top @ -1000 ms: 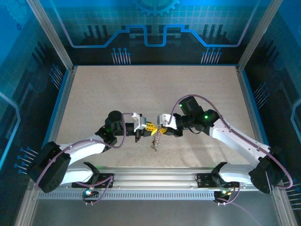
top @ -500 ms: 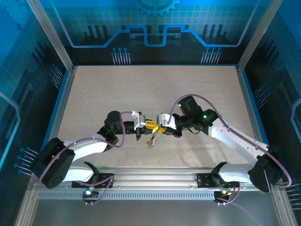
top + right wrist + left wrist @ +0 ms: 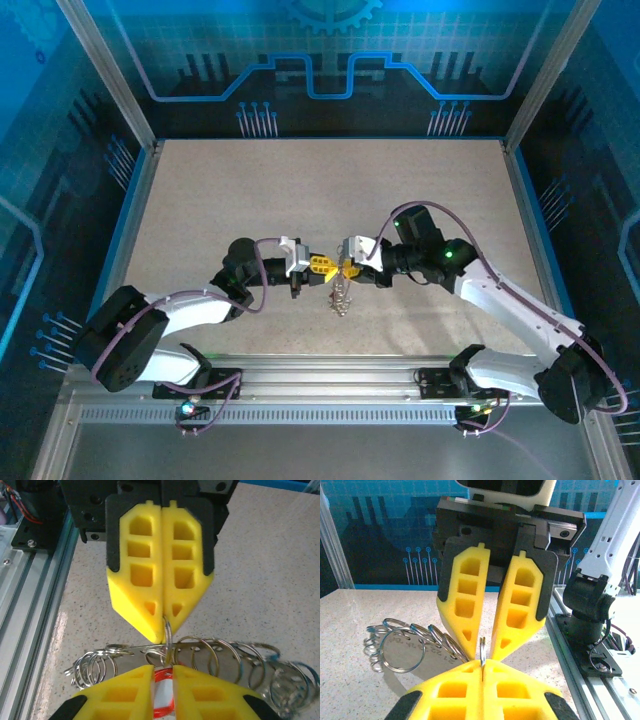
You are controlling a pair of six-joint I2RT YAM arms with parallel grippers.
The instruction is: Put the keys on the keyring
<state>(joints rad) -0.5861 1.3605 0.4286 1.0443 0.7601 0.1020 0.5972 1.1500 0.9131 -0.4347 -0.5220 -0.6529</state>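
The left claw (image 3: 326,267) is pressed together on the thin silvery metal keyring (image 3: 168,628), holding the loop edge-on above the speckled beige counter (image 3: 300,190). On the far side of the keyring, tip to tip with it, the right claw (image 3: 344,270) is slightly parted and holds nothing; a small red-rimmed plastic key tag (image 3: 162,697) hangs beyond the gap between its fingers. Below the keyring hangs a bunch of linked silvery wire rings (image 3: 340,296); whether the bunch touches the counter cannot be told.
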